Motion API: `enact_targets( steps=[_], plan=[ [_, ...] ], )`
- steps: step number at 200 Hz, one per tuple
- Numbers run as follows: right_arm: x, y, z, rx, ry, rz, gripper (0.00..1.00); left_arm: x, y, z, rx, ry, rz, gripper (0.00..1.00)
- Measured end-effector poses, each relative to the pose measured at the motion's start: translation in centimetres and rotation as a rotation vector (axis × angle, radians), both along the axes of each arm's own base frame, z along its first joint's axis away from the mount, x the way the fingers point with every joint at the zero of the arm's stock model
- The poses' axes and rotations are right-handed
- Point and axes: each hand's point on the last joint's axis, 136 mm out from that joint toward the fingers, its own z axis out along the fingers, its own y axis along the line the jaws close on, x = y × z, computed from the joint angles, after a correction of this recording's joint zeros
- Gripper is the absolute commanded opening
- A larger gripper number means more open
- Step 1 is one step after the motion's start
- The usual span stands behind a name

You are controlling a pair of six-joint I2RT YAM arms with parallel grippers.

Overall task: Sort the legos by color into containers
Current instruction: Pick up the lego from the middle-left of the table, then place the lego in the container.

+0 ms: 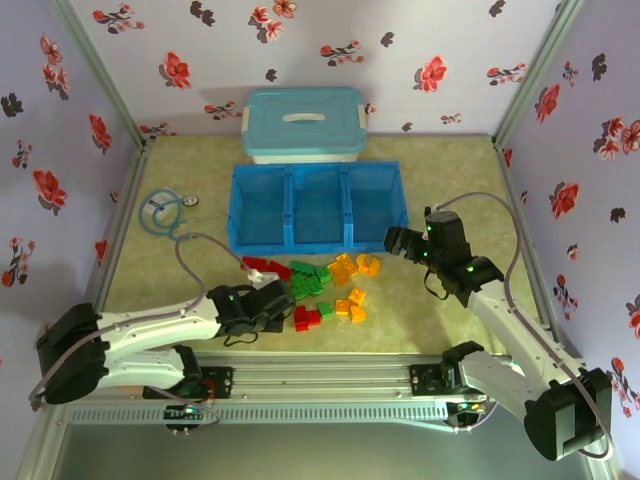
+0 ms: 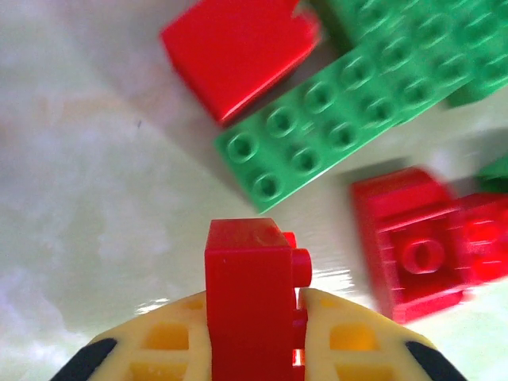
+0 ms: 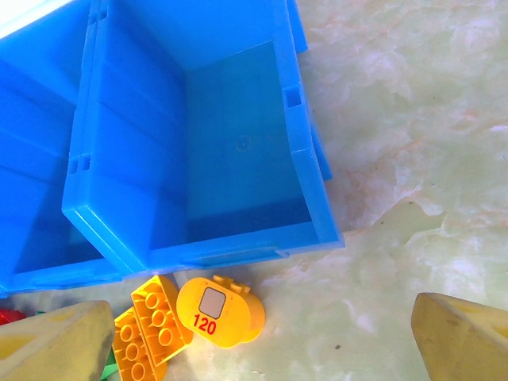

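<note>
Now the left gripper (image 2: pixel 254 317) pinches a red brick (image 2: pixel 244 278), its long axis running out from the fingers and its studs facing right, beside the legos (image 1: pixel 320 285) piled before the tray (image 1: pixel 318 168). All three compartments show bare floors, and the right gripper (image 3: pixel 262 337) hangs spread wide.

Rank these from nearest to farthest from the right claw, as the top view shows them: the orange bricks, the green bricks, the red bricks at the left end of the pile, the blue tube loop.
1. orange bricks, just left of the right claw
2. green bricks, middle of the pile
3. red bricks, the pile's left end
4. blue tube loop, far left, near the wall
</note>
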Motion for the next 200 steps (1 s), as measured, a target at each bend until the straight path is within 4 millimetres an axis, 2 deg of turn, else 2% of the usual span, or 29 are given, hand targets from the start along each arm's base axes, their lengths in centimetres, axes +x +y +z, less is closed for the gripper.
enact_targets(
  steps=[29, 63, 82, 110, 146, 175, 181, 187, 192, 200],
  plan=[
    [0.0, 0.0, 0.0, 0.012, 0.004, -0.007, 0.96, 2.6, -0.4, 4.4, -0.087, -0.079, 0.033, 0.07],
    [-0.4, 0.2, -0.5, 0.031, 0.016, -0.008, 0.95, 7.8, 1.3, 9.2, -0.130, -0.185, 0.123, 0.08],
    [-1.0, 0.4, -1.2, 0.045, 0.032, 0.005, 0.95, 10.5, 2.0, 10.8, -0.130, -0.217, 0.154, 0.08],
    [-1.4, 1.1, -1.1, 0.065, 0.036, 0.036, 0.95, 14.2, 2.2, 11.3, -0.098, -0.224, 0.165, 0.07],
    [-2.1, 1.7, -0.4, 0.085, 0.018, 0.069, 0.95, 18.7, 2.3, 10.0, -0.050, -0.193, 0.164, 0.07],
    [-2.5, 2.0, -0.6, 0.086, 0.021, 0.085, 0.94, 21.7, 2.7, 8.9, -0.027, -0.167, 0.170, 0.09],
    [-2.6, 2.1, -0.6, 0.086, 0.023, 0.089, 0.94, 22.2, 2.8, 8.8, -0.024, -0.164, 0.172, 0.12],
    [-2.7, 2.2, -0.6, 0.087, 0.023, 0.094, 0.93, 22.8, 2.8, 8.7, -0.022, -0.161, 0.173, 0.20],
    [-2.7, 2.3, -0.6, 0.087, 0.024, 0.097, 0.93, 23.3, 2.9, 8.7, -0.021, -0.159, 0.173, 0.32],
    [-2.8, 2.4, -0.7, 0.087, 0.026, 0.103, 0.92, 24.1, 3.0, 8.7, -0.015, -0.159, 0.169, 0.57]
  ],
)
